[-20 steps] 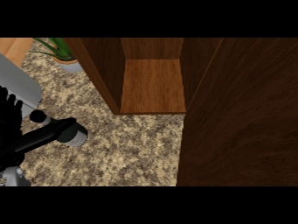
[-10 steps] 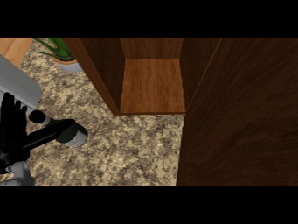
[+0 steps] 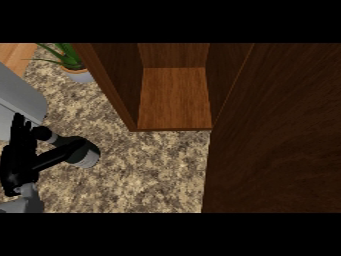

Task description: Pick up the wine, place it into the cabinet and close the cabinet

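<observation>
Since the earlier frames, the left hand has shifted right and down, while the wine bottle has stayed in place. Fingers are mostly straight beside the bottle. The bottle stands upright on the counter. The shelf lies to the upper right of the bottle. The right hand is out of view.

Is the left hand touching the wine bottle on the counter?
Touching. The head view shows the left hand against the wine bottle, its thumb lying along the bottle's side.
</observation>
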You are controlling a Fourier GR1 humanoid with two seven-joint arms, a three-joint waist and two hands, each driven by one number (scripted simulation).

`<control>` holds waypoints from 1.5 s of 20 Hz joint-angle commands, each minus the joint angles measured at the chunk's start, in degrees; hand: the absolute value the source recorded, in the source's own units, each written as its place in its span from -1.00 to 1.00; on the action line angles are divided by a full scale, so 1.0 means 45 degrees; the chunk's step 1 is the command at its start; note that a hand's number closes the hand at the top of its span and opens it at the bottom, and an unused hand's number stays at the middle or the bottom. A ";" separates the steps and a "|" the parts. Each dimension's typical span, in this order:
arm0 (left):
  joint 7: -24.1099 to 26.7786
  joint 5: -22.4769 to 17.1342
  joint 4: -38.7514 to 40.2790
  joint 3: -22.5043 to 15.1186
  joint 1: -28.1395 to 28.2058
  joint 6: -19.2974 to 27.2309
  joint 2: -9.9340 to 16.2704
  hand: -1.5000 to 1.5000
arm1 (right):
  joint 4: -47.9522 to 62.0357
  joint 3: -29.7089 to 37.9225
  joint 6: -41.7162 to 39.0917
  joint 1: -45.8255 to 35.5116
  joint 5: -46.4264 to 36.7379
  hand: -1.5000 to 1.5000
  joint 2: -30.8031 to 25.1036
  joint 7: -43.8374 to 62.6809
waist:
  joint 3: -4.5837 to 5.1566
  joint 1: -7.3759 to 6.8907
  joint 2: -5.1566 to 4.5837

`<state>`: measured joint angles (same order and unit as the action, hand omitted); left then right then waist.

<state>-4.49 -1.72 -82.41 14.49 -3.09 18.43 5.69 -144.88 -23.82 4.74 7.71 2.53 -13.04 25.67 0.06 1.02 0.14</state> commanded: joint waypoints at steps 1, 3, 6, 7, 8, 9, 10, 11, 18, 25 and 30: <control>0.1423 -0.0955 0.0978 0.0426 0.0696 -0.1203 -0.0015 -1.00 | -0.3362 0.0047 0.0203 0.0315 0.0276 -1.00 -0.0352 0.1674 | 0.0016 -0.0056 0.0018; 0.1053 -0.0667 0.1555 0.0279 -0.0008 -0.1073 0.0148 -1.00 | -0.3351 0.0570 -0.0100 0.0951 0.0979 -1.00 -0.0512 0.1028 | -0.0008 0.0042 0.0000; 0.2254 -0.0492 0.2307 0.0142 0.0110 -0.0876 -0.0430 -1.00 | -0.2869 -0.0009 0.0141 0.0365 0.0270 -1.00 -0.0218 0.1186 | -0.0001 -0.0063 -0.0007; 0.2667 -0.0795 0.2650 0.0461 0.0211 -0.1136 -0.0336 -1.00 | -0.3463 0.0109 0.0240 0.0750 0.0476 -1.00 -0.0365 0.1500 | 0.0004 0.0007 0.0006; 0.2935 -0.0594 0.2858 0.0289 0.0321 -0.1121 -0.0435 -1.00 | -0.3122 0.0365 -0.0046 0.0610 0.0665 -1.00 -0.0475 0.1067 | -0.0004 -0.0032 -0.0004; 0.3511 -0.0964 0.3841 0.0716 -0.0226 -0.1441 -0.0219 -1.00 | -0.3016 0.0423 -0.0079 0.1178 0.0738 -1.00 -0.0483 0.0699 | -0.0003 0.0046 -0.0015; 0.2593 -0.0739 0.2846 0.0284 0.0127 -0.1250 -0.0326 -1.00 | -0.3226 0.0411 0.0021 0.1030 0.0837 -1.00 -0.0422 0.1049 | -0.0011 -0.0045 0.0007; 0.2800 -0.0650 0.2939 0.0104 0.0087 -0.1051 -0.0724 -1.00 | -0.3443 0.0268 0.0224 0.0359 0.0617 -1.00 -0.0380 0.1693 | 0.0001 -0.0046 0.0011; 0.4561 -0.1249 0.5358 0.0734 -0.1007 -0.1007 -0.1192 -1.00 | -0.3221 0.0012 0.0139 0.0454 0.0433 -1.00 -0.0346 0.1307 | 0.0016 0.0089 -0.0013; 0.5762 -0.2637 0.5868 0.1174 -0.1131 -0.1331 -0.1256 -1.00 | -0.2891 -0.0139 0.0473 0.0129 0.0261 -1.00 -0.0038 0.1513 | 0.0005 -0.0027 0.0004; 0.6313 -0.3736 0.6563 0.2183 -0.1035 -0.2926 -0.0946 -1.00 | -0.3450 0.0324 0.0444 0.0035 0.0598 -1.00 -0.0497 0.2116 | 0.0010 -0.0010 0.0012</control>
<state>21.58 -15.22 -54.94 22.22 -7.81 9.06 1.01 -144.69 -23.77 6.25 5.48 2.69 -13.15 27.34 0.09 0.97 0.16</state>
